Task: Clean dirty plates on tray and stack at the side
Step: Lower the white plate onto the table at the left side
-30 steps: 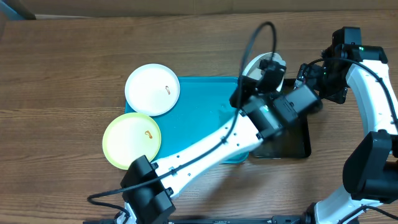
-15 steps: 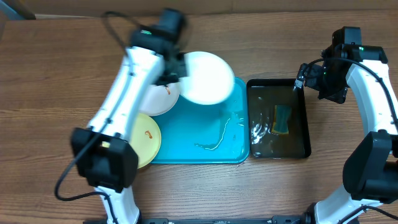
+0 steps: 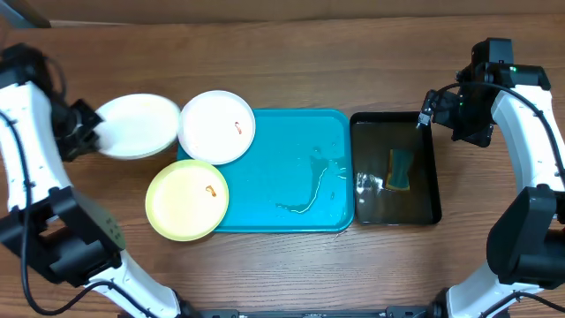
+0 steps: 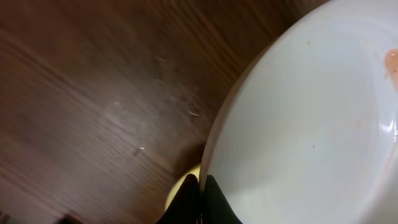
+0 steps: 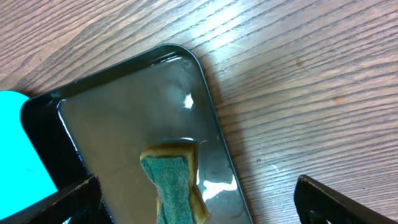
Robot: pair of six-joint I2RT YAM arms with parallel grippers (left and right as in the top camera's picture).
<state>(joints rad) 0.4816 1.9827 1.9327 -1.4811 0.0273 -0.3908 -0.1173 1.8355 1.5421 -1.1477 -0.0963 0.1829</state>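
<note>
White plate (image 3: 137,126) clamped at its rim in my left pincer (image 3: 86,132), over table (image 3: 353,53) left of turquoise tray (image 3: 291,132). Thin edge grip: may slip, or clip the neighbouring white plate (image 3: 217,126). Right pincer (image 3: 434,110) wide, empty, above black tray (image 3: 424,208).

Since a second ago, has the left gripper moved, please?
Yes. The left gripper, holding a white plate, swung left from the black tray to beyond the turquoise tray's left edge.

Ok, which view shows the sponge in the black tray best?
Right wrist: the sponge sits close up, green face and yellowish edge clear, in the water-filled black tray, its lower end cut off. Overhead shows it whole but small. Left wrist misses it.
</note>
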